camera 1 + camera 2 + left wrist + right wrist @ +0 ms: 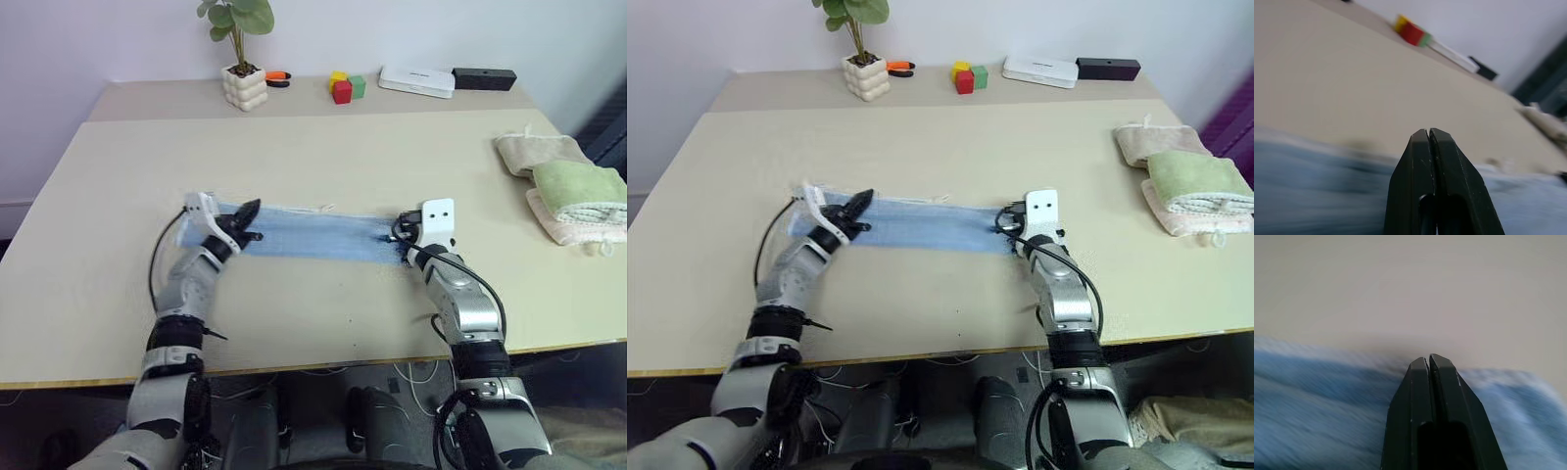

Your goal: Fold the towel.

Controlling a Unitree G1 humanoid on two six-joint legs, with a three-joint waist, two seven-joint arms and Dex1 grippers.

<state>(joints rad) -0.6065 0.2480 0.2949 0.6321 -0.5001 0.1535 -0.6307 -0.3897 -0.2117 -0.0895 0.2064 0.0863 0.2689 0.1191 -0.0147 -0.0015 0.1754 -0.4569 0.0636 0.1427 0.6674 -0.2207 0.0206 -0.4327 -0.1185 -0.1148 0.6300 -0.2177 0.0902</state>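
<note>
Closed grippers over towel (unlabelled)

Evenly and softly lit from above, without glare. Faint shadows cast under the arms onto the table. Sharp in both head views; heavily smeared over the towel in both wrist views.
</note>
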